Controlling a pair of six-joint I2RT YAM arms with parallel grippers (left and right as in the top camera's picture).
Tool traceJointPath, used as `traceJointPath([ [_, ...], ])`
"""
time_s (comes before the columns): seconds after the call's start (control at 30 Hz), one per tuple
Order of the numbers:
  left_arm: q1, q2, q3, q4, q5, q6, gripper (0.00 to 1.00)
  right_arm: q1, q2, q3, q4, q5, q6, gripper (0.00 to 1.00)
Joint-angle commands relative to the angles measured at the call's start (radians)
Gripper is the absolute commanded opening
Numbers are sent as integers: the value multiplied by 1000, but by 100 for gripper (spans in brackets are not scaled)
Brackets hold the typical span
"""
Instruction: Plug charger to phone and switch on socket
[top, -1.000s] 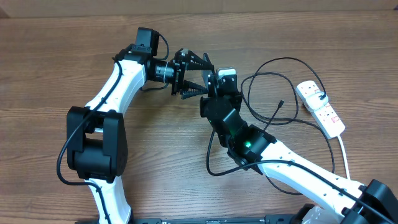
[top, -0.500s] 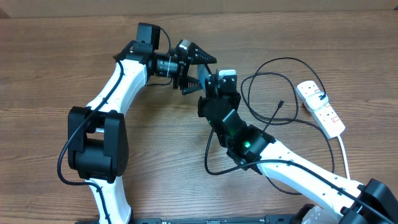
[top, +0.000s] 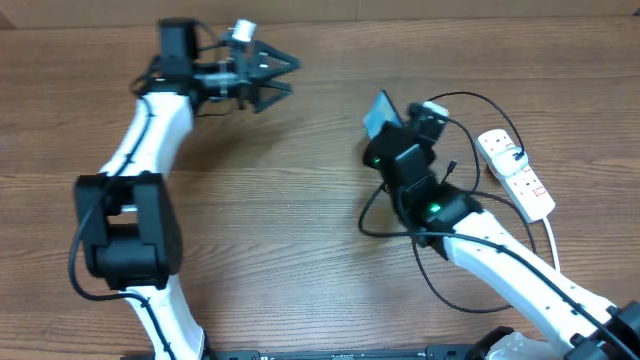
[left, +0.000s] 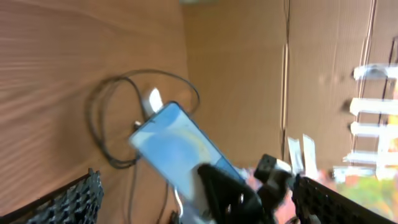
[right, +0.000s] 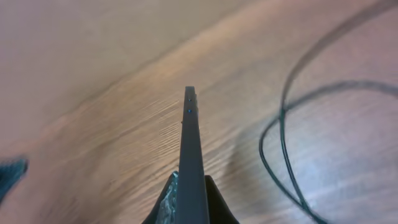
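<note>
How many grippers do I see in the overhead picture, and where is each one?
2. The left gripper is open and empty at the upper left; the right gripper is shut on the phone, near the power strip.

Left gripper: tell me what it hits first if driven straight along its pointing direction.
Probably the phone, held up by the right gripper; the left wrist view shows it nearly centred ahead of the left gripper. Depth is unclear, so it could pass beside.
</note>
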Motion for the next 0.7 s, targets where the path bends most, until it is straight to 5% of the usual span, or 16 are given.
traceJointPath([
  [0.0, 37, -83, 13, -220, -205, 198, 100, -51, -54, 10, -13, -188, 263, 4],
  [0.1, 38, -106, 13, -435, -400, 198, 100, -73, -47, 10, -15, -305, 352, 4],
  [0.27, 35, -106, 13, -611, -422, 93, 100, -71, -43, 10, -8, -319, 525, 4],
  [0.4, 8, -106, 12, -626, -423, -146, 100, -67, -35, 10, 30, -317, 691, 4],
  [0.47, -19, -106, 12, -619, -423, -272, 91, -66, -10, 10, 101, -318, 705, 4],
  [0.67, -89, -106, 12, -581, -424, -460, 89, -23, 73, 10, 151, -321, 925, 4],
])
